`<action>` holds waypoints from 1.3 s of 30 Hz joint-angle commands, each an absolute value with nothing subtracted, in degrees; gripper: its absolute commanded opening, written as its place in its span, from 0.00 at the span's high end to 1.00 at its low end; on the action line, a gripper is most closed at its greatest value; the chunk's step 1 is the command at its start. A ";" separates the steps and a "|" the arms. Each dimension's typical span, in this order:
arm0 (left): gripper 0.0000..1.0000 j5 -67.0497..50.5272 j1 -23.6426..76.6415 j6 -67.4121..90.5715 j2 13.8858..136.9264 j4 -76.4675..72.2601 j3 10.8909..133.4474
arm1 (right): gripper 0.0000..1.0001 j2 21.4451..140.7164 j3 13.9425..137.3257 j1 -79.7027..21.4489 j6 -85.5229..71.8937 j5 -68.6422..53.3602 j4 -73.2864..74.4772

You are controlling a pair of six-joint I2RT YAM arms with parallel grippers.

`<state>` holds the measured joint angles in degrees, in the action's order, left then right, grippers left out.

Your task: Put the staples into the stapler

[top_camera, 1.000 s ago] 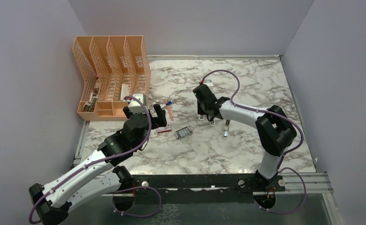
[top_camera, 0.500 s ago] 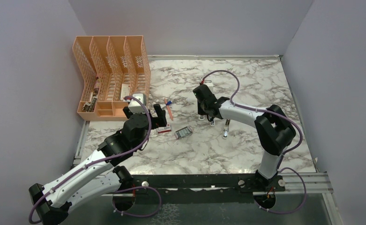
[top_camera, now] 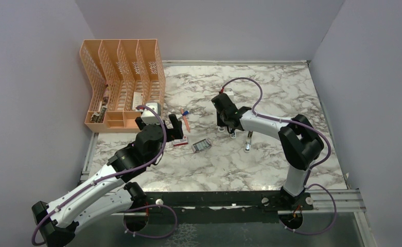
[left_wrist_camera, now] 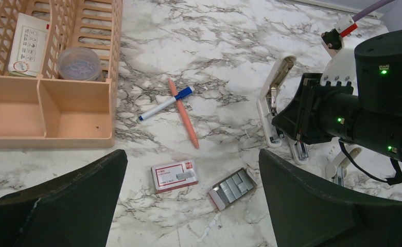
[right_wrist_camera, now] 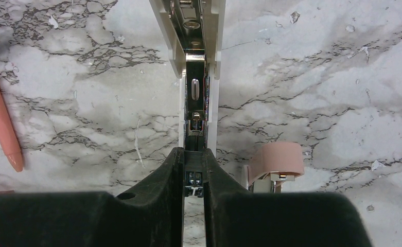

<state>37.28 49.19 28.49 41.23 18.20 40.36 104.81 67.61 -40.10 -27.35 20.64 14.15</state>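
Observation:
The staples (left_wrist_camera: 233, 188) are grey strips in an open cardboard tray on the marble, also seen in the top view (top_camera: 202, 145). Their red-and-white box (left_wrist_camera: 174, 175) lies just left of them. My left gripper (left_wrist_camera: 191, 154) is open and empty, hovering above box and tray. The white stapler (right_wrist_camera: 193, 77) lies hinged open, its silver channel showing; it also shows in the left wrist view (left_wrist_camera: 271, 100). My right gripper (right_wrist_camera: 193, 153) is shut on the stapler's near end, jaws tight on both sides of the channel.
An orange pen (left_wrist_camera: 183, 118) crossed by a blue-capped pen (left_wrist_camera: 165, 104) lies behind the box. A second, pink stapler (right_wrist_camera: 276, 159) sits right of my right gripper. An orange mesh organizer (top_camera: 121, 87) stands at the back left.

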 commanded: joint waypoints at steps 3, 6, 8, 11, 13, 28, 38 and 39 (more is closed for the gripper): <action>0.01 37.25 49.00 28.74 41.25 17.13 40.00 | 0.81 106.04 68.22 -39.64 -28.12 19.09 17.39; 0.01 37.26 49.04 28.74 41.27 17.18 40.01 | 0.80 106.32 69.19 -39.66 -28.45 18.15 20.55; 0.01 37.26 49.03 28.74 41.24 17.18 40.07 | 0.79 106.65 69.93 -39.59 -28.69 17.33 22.55; 0.01 37.21 49.04 28.74 41.21 17.22 40.05 | 0.79 107.02 70.91 -39.55 -28.67 16.05 24.86; 0.01 37.26 49.04 28.74 41.14 17.23 40.07 | 0.78 107.34 71.52 -39.47 -28.65 15.59 26.14; 0.01 37.27 49.04 28.74 41.19 17.27 40.00 | 0.67 107.81 75.56 -39.20 -28.12 14.60 29.12; 0.01 37.26 49.03 28.91 41.90 17.23 40.05 | 0.61 102.59 76.19 -39.20 -26.65 14.16 27.43; 0.01 37.26 49.04 28.92 41.97 17.18 40.04 | 0.61 102.24 75.94 -39.20 -26.00 13.71 26.83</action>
